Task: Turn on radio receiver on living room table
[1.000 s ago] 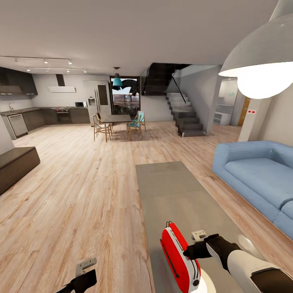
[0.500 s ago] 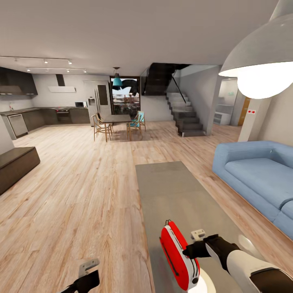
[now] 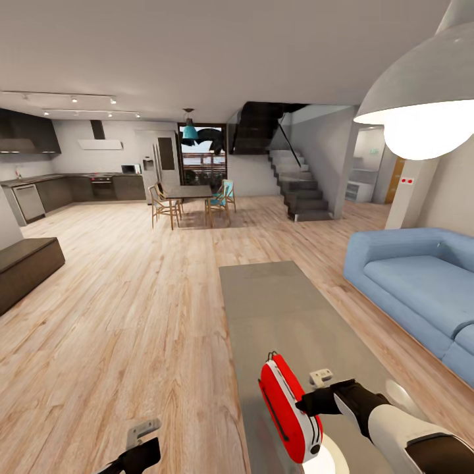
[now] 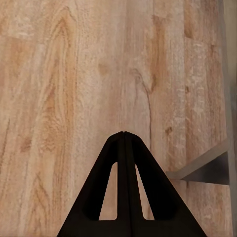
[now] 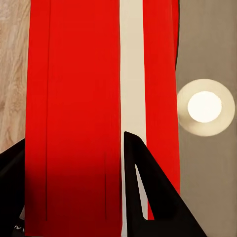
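Right gripper (image 3: 304, 407): closed around the radio receiver (image 3: 288, 407), one finger (image 5: 148, 197) laid against the white trim
Left gripper (image 4: 124, 136): shut, empty, held over the wood floor (image 3: 125, 316)
Radio: held up above the near end of the coffee table (image 3: 283, 309)
Handling: probably light, rigid, smooth-sided; best held across its slim body, dial unobstructed
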`<state>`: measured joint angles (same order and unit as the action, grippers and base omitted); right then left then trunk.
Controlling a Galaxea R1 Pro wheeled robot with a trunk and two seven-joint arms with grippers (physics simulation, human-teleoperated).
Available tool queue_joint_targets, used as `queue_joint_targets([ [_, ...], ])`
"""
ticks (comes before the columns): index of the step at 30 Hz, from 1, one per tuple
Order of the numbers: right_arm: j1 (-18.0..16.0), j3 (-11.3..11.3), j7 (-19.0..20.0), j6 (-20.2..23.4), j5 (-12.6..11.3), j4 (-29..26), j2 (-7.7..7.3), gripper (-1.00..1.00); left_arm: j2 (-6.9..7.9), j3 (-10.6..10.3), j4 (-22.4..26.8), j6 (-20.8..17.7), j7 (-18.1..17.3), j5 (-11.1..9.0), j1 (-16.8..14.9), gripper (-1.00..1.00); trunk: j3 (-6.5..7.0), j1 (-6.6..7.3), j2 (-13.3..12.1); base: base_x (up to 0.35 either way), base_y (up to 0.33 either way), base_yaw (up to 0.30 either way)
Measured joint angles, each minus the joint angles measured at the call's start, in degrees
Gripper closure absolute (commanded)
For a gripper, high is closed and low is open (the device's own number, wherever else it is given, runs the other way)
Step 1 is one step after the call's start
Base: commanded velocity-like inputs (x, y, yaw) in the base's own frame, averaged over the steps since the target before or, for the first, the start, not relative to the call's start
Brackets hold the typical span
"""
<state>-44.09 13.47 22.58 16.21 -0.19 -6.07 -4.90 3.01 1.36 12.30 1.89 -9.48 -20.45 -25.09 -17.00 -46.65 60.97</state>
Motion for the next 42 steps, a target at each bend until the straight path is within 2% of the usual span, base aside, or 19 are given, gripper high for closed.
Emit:
queue_joint_targets([
  [15,0.00,-0.01,0.05,0.44,-0.05,0.00,0.00,1.00,-0.10,0.00,0.00,0.00,0.10,0.01,0.00,1.00,0.00,0.00,0.00,0.000,0.000,0.000],
  [18,0.00,0.02,0.07,0.46,-0.06,0.01,0.00,1.00,-0.11,0.00,0.00,0.00,0.11,0.01,0.00,1.00,-0.53,-0.65,1.19,0.000,0.000,0.000],
  [23,0.00,0.00,0.09,0.48,-0.08,0.00,0.00,1.00,-0.11,0.00,0.00,0.00,0.12,0.01,0.00,1.00,-0.54,-0.66,1.20,0.000,0.000,0.000],
  [28,0.00,0.00,0.04,0.52,-0.08,0.00,0.00,1.00,-0.12,0.00,0.00,0.00,0.12,0.01,0.00,1.00,-1.43,-1.75,3.20,0.000,0.000,0.000],
  [34,0.00,-0.02,0.05,0.45,-0.10,0.00,0.01,1.00,-0.10,0.00,0.00,-0.23,0.12,0.01,0.00,1.00,-1.44,-1.76,3.21,0.000,0.000,0.000],
  [37,0.00,0.04,0.03,0.47,-0.05,0.01,0.00,1.00,-0.09,0.00,0.00,-0.26,0.12,0.01,0.00,1.00,-1.97,-2.41,4.40,0.000,0.000,0.000],
  [42,0.00,0.00,0.07,0.49,-0.09,0.00,0.02,1.00,-0.11,0.00,0.00,-0.27,0.12,0.01,0.00,1.00,-1.98,-2.42,4.42,0.000,0.000,0.000],
])
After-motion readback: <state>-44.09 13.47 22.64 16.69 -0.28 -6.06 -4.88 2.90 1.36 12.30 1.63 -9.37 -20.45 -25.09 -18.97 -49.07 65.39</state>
